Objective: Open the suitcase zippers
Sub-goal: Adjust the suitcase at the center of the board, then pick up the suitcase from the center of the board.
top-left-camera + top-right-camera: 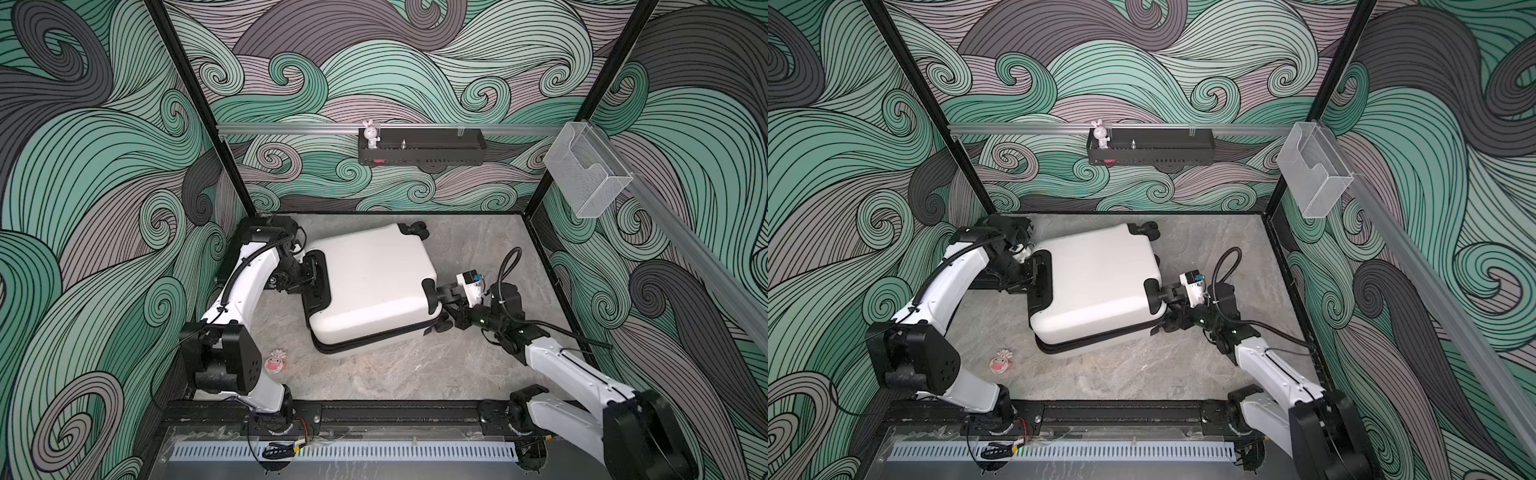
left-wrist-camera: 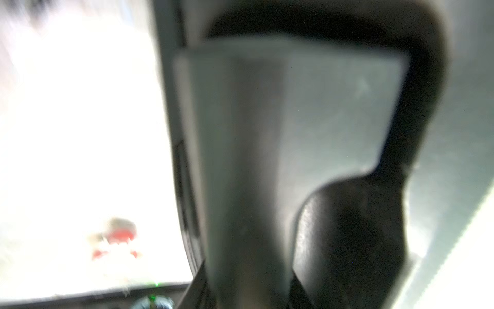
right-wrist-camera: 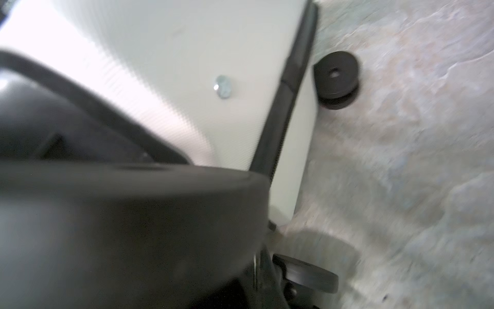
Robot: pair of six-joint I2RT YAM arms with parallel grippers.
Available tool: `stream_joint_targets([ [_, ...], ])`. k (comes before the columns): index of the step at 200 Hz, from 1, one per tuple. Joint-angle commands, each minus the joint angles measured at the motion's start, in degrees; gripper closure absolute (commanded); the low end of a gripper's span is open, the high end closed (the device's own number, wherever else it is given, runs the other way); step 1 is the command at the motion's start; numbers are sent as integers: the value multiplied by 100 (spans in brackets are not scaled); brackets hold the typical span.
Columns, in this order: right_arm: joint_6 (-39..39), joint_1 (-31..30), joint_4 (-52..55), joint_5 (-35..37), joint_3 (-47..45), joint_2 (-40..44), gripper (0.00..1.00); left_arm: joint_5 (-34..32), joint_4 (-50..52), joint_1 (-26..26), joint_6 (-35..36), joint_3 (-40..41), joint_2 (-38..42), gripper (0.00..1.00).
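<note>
One suitcase lay flat, left of centre on the table. Its zippers ran along the near edge.

Two arms:
- left gripper: at the handle end, gripping the handle.
- right gripper: clenched at the wheel end.

Bare tabletop lay nearward and far right.

- One black tray held one rabbit figurine.
- One clear bin.
- One pink toy.

Swirl-patterned walls (grey stone floor)
</note>
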State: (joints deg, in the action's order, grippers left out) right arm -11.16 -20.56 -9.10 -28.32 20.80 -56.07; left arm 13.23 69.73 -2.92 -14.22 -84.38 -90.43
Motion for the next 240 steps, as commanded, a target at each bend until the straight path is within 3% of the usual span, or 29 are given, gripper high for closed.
stream_joint_targets([
  [1, -69, -236, -75, 35, -243, 579, 100, -116, -1147, -86, 445, -296, -528, 90],
  [38, 167, -244, 18, 123, -375, 871, 100, -320, -1139, -86, 505, -775, -494, 67],
  [62, 559, -354, 7, -3, -426, 944, 100, -401, -1365, -86, 664, -509, 306, 51],
  [91, 655, -481, -323, -148, -562, 1059, 100, -213, -2321, -137, 1042, 272, 1508, 39],
  [109, 767, -634, -333, -149, -561, 1091, 100, 322, -2671, -173, 1347, 450, 1950, 38],
  [132, 908, -788, -469, -148, -618, 1180, 100, 1881, -3006, -308, 1940, 600, 2278, 38],
  [151, 963, -817, -582, -169, -673, 1251, 100, 2500, -3000, -818, 2406, 605, 2363, 37],
  [171, 1027, -834, -723, -239, -725, 1283, 100, 2527, -2642, -1648, 3110, 424, 2267, 33],
  [205, 1054, -862, -1023, -272, -806, 1241, 100, 2311, -1952, -2991, 4328, 83, 1899, 29],
  [240, 1106, -871, -1006, -227, -797, 1230, 100, 1642, -1752, -4160, 5188, -116, 1406, 23],
])
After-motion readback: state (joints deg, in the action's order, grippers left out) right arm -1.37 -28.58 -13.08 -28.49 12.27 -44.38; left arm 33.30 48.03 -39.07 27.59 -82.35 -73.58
